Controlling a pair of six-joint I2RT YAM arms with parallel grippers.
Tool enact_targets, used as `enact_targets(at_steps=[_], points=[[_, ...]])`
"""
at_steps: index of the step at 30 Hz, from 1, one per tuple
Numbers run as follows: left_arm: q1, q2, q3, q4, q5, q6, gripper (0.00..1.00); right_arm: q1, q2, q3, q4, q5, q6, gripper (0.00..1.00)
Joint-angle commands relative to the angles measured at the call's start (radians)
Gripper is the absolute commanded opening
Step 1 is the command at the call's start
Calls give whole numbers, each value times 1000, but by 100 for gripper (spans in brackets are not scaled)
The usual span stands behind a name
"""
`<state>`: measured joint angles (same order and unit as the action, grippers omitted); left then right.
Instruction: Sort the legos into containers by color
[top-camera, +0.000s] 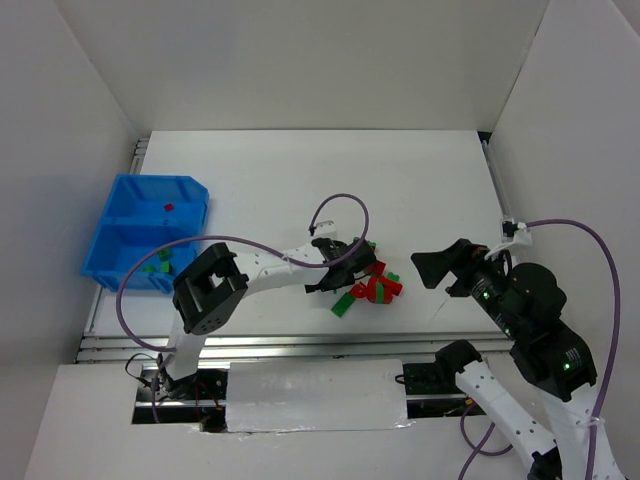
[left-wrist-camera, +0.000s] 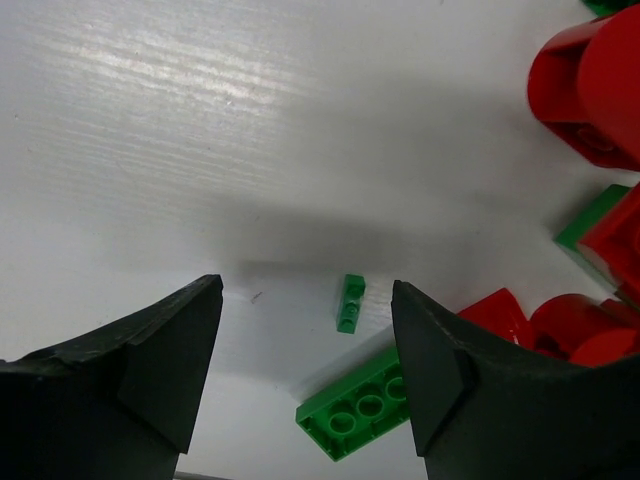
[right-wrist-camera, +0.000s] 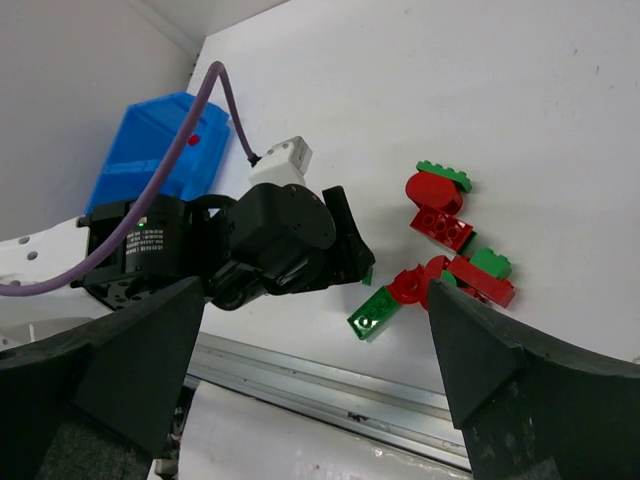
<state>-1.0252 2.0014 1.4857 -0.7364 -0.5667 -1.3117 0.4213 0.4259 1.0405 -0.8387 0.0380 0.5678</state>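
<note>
A loose pile of red and green legos (top-camera: 372, 287) lies on the white table in front of the arms. My left gripper (top-camera: 340, 280) hangs low over the pile's left edge. Its jaws are open around a tiny green brick (left-wrist-camera: 350, 302) without touching it, and a green plate (left-wrist-camera: 360, 412) lies by the right finger. Red bricks (left-wrist-camera: 585, 90) crowd its right side. My right gripper (top-camera: 432, 272) hovers open and empty right of the pile. The blue containers (top-camera: 125, 182) stand far left: a red brick (top-camera: 168, 207) in the far compartment, green bricks (top-camera: 155, 266) in the near one.
White walls enclose the table on three sides. A metal rail (top-camera: 300, 345) runs along the near edge. The left arm's purple cable (top-camera: 340, 200) loops above the pile. In the right wrist view the left gripper's body (right-wrist-camera: 285, 240) stands between the bin (right-wrist-camera: 150, 160) and the pile (right-wrist-camera: 450, 250).
</note>
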Motion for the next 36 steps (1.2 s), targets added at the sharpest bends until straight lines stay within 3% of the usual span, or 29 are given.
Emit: enact_targets(at_steps=[1,5,6,7,10,12,13,14,23,25,28,30,34,36], points=[[-3,29,-24,26,19,14,80,7,-12,-17,18,-10,-13,100],[-3,65,-10,17,24,20,77,7,-18,-33,29,-13,-13,100],[-3,66,-11,22,25,22,67,7,-19,-34,32,-13,-13,100],[-3,66,-16,28,24,20,65,8,-18,-37,35,-16,-16,100],[-3,57,-37,40,21,16,65,7,-18,-54,36,-27,-19,100],[-3,57,-50,40,22,14,56,7,-19,-60,39,-27,-17,100],[-3,57,-54,40,22,9,48,7,-21,-65,41,-29,-17,99],[-1,56,-61,34,22,5,32,7,-22,-65,43,-29,-16,100],[34,-41,-180,74,22,-18,2,7,-7,-73,64,-58,-13,100],[42,-67,-202,92,25,-12,7,7,-6,-77,66,-58,-11,100],[43,-85,-206,89,22,0,35,7,-4,-82,64,-58,-14,100],[40,-99,-206,101,30,28,40,7,-6,-80,61,-56,-14,99],[22,-118,-226,246,54,259,58,7,-10,-77,55,-55,-17,100],[22,-130,-248,314,83,406,59,7,-10,-74,53,-56,-22,100]])
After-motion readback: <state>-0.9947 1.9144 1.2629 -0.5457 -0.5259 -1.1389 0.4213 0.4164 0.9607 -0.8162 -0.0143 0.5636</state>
